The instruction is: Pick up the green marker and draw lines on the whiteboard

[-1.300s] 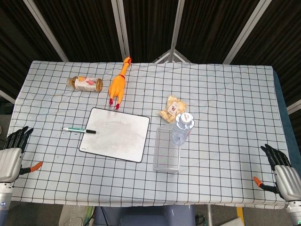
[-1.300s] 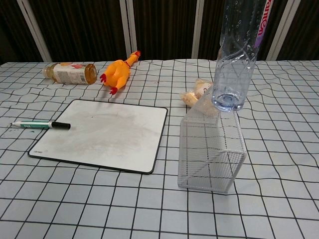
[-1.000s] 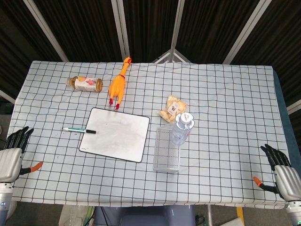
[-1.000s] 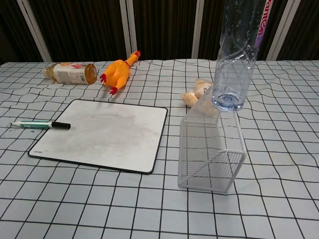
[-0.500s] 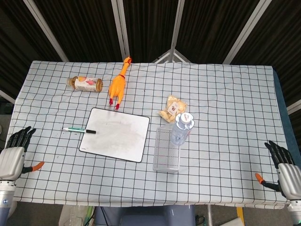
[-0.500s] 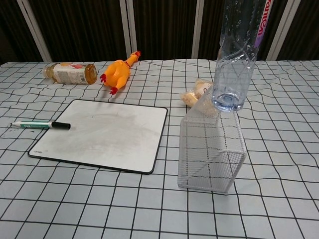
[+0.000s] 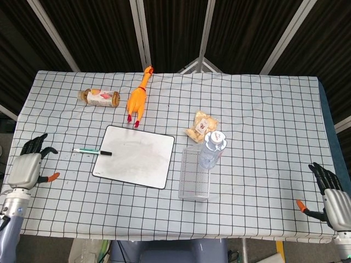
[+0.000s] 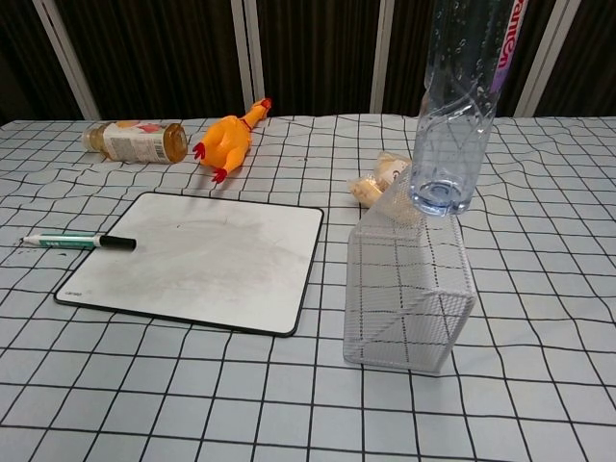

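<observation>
The left hand (image 7: 28,167) is seen at the table's 8 o'clock edge in the head view, palm down, its dark fingers (image 7: 36,143) spread apart and pointed up the table, with nothing held. The right hand (image 7: 332,196) is seen at the 4 o'clock corner, likewise empty, its fingers (image 7: 320,173) fanned out. Neither hand is shown in the chest view.

One green marker (image 7: 92,152) is laid flat on the checked tablecloth (image 7: 263,120), at 9 o'clock from the whiteboard (image 7: 135,155), its black cap touching the board's left edge; it lies near the left hand, at the hand's 2 o'clock, but apart from it. One whiteboard is counted, flat near the table's centre. At its 12 o'clock one rubber chicken (image 7: 138,97) is seen, and at 11 o'clock one small bottle (image 7: 100,97) lying on its side. At 3 o'clock one wire basket (image 7: 195,175) is seen, with one clear plastic bottle (image 7: 211,149) standing on top of it, and one snack packet (image 7: 201,125) just beyond.
</observation>
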`<state>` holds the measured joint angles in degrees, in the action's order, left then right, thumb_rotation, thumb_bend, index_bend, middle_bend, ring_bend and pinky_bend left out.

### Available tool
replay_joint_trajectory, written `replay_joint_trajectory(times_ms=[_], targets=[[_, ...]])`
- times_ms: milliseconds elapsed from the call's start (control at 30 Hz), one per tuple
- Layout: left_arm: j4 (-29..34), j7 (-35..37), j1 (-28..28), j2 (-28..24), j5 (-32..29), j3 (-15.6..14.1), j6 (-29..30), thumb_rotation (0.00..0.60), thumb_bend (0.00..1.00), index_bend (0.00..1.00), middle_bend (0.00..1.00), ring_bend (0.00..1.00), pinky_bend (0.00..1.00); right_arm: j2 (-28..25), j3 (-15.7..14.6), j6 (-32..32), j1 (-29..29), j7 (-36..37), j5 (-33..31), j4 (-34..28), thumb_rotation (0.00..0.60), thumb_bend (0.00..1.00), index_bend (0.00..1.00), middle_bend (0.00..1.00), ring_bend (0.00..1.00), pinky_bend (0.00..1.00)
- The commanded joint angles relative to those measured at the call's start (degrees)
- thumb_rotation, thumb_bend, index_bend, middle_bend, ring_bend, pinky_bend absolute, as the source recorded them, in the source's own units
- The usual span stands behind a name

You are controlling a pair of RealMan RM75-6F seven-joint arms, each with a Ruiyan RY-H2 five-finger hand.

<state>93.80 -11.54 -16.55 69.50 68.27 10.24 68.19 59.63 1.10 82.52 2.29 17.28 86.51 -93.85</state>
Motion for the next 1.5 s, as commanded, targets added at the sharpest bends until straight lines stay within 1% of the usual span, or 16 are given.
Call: replay_joint_trajectory(times_ms=[33, 167, 300, 533, 967, 1267, 1333, 1433, 1500], targets=[[-5.3, -4.0, -5.1, 3.7, -4.8, 2.7, -5.6, 0.600, 0.30, 0.39, 0.00, 0.00, 0.00, 0.0, 0.1, -0.2, 0.0, 0.2, -0.3, -0.1, 0.600, 0.27, 0.00, 0.00, 0.00, 0.00], [-10.9, -8.2, -9.5, 7.3, -8.3, 3.6, -10.0, 0.600, 0.33, 0.43, 0.00, 0.00, 0.00, -0.2, 0.3, -0.4, 0.0, 1.0, -0.9, -0.1, 0.600, 0.27, 0.00, 0.00, 0.00, 0.00], [-15.1, -10.7, -12.5, 10.3, -10.9, 4.0, -13.0, 0.600, 0.34, 0.43, 0.00, 0.00, 0.00, -0.3, 0.4, -0.6, 0.0, 1.5, -1.2, 0.0, 0.600, 0.27, 0.00, 0.00, 0.00, 0.00], [-21.7, -14.0, -16.4, 15.5, -13.3, 3.2, -16.7, 0.600, 0.34, 0.44, 0.00, 0.00, 0.00, -0.6, 0.4, -0.7, 0.0, 2.1, -1.2, 0.0, 0.600, 0.27, 0.00, 0.00, 0.00, 0.00], [-28.8, -14.3, -19.0, 21.7, -15.0, 2.5, -18.7, 0.600, 0.37, 0.45, 0.02, 0.00, 0.00, -0.8, 0.5, -0.9, 0.1, 2.5, -1.3, -0.3, 0.600, 0.27, 0.00, 0.00, 0.00, 0.00], [-31.2, -13.2, -20.1, 23.9, -15.0, 2.5, -19.4, 0.600, 0.42, 0.47, 0.02, 0.00, 0.00, -0.9, 0.5, -1.0, 0.0, 2.6, -1.3, -0.4, 0.600, 0.27, 0.00, 0.00, 0.00, 0.00], [-31.4, -13.0, -20.2, 24.2, -15.2, 2.5, -19.6, 0.600, 0.46, 0.49, 0.03, 0.00, 0.00, -0.9, 0.5, -1.0, 0.0, 2.6, -1.3, -0.4, 0.600, 0.27, 0.00, 0.00, 0.00, 0.00], [-31.8, -12.5, -20.3, 24.8, -15.3, 2.7, -19.5, 0.600, 0.54, 0.58, 0.06, 0.00, 0.00, -0.9, 0.5, -1.1, 0.1, 2.6, -1.4, -0.4, 0.600, 0.27, 0.00, 0.00, 0.00, 0.00], [-31.9, -12.0, -20.3, 25.1, -15.1, 2.9, -18.9, 0.600, 0.55, 0.63, 0.09, 0.00, 0.00, -0.9, 0.6, -1.1, 0.1, 2.7, -1.4, -0.4, 0.600, 0.27, 0.00, 0.00, 0.00, 0.00]])
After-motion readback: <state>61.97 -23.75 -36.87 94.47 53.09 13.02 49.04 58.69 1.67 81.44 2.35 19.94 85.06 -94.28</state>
